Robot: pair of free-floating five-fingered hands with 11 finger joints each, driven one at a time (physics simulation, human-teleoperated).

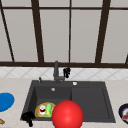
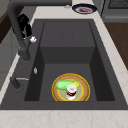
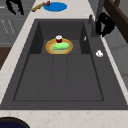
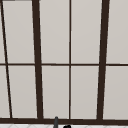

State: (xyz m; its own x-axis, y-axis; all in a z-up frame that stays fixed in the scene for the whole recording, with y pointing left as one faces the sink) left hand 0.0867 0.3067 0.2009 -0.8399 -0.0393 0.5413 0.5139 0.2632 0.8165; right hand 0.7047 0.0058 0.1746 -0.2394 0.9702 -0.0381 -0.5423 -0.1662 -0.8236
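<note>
My right hand (image 1: 66,72) hovers just right of the dark faucet (image 1: 56,71), close to it without holding it, fingers hanging loosely. It also appears behind the faucet stem as the right hand (image 2: 25,25) and beside the faucet (image 3: 93,25) as the right hand (image 3: 105,23). My left hand (image 1: 28,117) floats over the sink's front left corner, fingers pointing down and holding nothing, and is the left hand (image 3: 15,6) seen past the counter edge. A yellow plate (image 1: 37,111) lies in the left basin with a green cucumber (image 2: 65,84) and a small red-and-white can (image 2: 71,91) on it.
A big red ball (image 1: 67,115) covers the sink's front edge. On the left counter lie a blue plate (image 1: 5,101) and a wooden-handled tool (image 3: 37,7). A dark plate (image 2: 84,8) with food sits on the right counter. A white knob (image 3: 99,53) sits on the sink's back ledge.
</note>
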